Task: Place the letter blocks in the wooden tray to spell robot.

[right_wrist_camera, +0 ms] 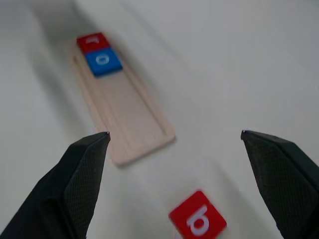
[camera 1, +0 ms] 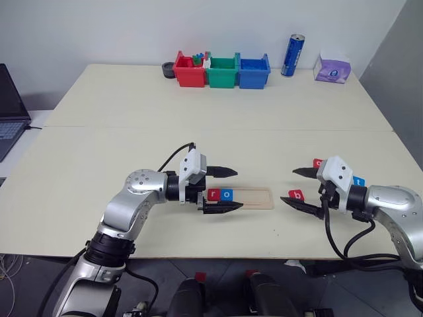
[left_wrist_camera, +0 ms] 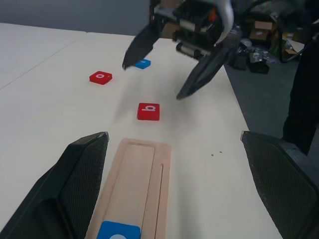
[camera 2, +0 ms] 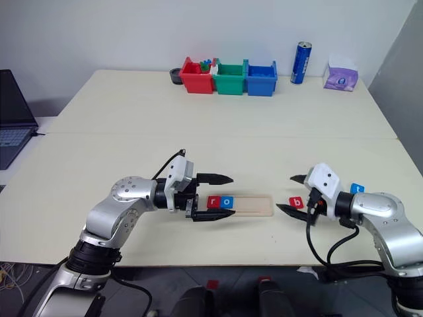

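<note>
Now the tray [camera 2: 241,204] is lying near the front edge of the surface [camera 2: 218,125], lengthwise between the two arms; a red r block [camera 2: 213,201] and a blue o block [camera 2: 227,201] are sitting side by side, touching, at its left end, and the rest of the groove is showing bare wood; a red b block [camera 2: 297,202] is lying flat on the surface just beside the tray's right end; farther right, a red o block [left_wrist_camera: 100,77] and a blue block [camera 2: 357,188] are lying apart from each other, the blue one's letter a t. The left pincer [camera 2: 223,195] is hovering with its jaws spread wide, straddling the r and o blocks, pinching nothing; the right pincer [camera 2: 293,193] is hanging with its jaws spread wide around the b block, not touching it. Along the far edge red, green and blue bins [camera 2: 229,77], a blue can [camera 2: 302,63] and a purple tissue pack [camera 2: 340,74] are standing in a row; a laptop [camera 2: 14,129] is sitting at the left.
</note>
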Motion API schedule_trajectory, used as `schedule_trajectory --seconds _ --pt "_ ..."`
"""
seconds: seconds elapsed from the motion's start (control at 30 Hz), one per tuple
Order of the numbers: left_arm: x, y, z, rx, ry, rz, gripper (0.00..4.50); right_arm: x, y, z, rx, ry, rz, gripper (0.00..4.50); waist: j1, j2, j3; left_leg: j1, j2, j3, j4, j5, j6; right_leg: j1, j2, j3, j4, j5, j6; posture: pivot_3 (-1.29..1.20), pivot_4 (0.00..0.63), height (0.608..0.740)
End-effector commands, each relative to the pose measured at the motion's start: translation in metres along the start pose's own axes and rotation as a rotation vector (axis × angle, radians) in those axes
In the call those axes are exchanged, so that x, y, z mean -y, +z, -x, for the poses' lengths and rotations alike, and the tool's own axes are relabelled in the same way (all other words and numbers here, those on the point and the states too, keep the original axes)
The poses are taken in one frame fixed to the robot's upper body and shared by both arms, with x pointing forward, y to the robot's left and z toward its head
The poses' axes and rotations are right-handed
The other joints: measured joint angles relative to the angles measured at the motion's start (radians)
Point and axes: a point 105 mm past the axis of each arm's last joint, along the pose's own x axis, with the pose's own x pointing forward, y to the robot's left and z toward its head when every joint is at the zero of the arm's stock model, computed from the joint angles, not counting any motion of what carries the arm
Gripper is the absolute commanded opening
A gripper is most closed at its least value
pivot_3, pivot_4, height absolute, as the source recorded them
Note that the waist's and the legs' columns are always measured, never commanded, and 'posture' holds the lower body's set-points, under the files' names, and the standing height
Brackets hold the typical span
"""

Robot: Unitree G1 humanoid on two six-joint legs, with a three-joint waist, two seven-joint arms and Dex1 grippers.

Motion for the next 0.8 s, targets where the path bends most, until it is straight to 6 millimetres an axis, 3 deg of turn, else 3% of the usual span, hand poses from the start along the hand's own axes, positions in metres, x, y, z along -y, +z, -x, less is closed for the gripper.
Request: schedule_trajectory --seconds 0.03,0.17,0.47,0.8 --pt "0.004 0.007 -0.006 0.011 -0.039 -0.05 4.5 0.016 -0.001 0.0 0.016 0.029 0.103 4.47 -0.003 0.0 0.0 0.0 0.0 0.0 0.0 0.0 0.0 0.0 0.0 0.001 0.0 0.0 0.0 0.0 0.15 0.74" --pt "0.008 0.005 -0.009 0.002 -0.064 -0.057 4.5 0.03 -0.015 -0.002 -0.005 0.056 0.131 4.47 -0.001 0.0 0.0 0.002 0.001 0.0 0.0 0.0 0.0 0.001 0.001 0.0 0.001 0.0 0.0 0.0 0.15 0.74" --pt "0.012 0.003 -0.005 -0.009 -0.068 -0.054 4.5 0.021 -0.028 -0.004 -0.037 0.182 0.125 4.47 0.002 0.0 0.0 0.001 0.001 -0.001 0.0 0.0 0.0 0.001 -0.001 0.0 0.001 0.0 0.0 0.0 0.15 0.74" --pt "0.014 0.005 -0.006 -0.012 -0.073 -0.055 4.5 0.025 -0.045 -0.008 -0.078 0.177 0.094 4.47 0.002 0.0 0.0 0.003 0.0 -0.001 0.0 0.0 0.0 0.003 -0.001 0.0 0.002 0.0 -0.001 0.0 0.15 0.74"
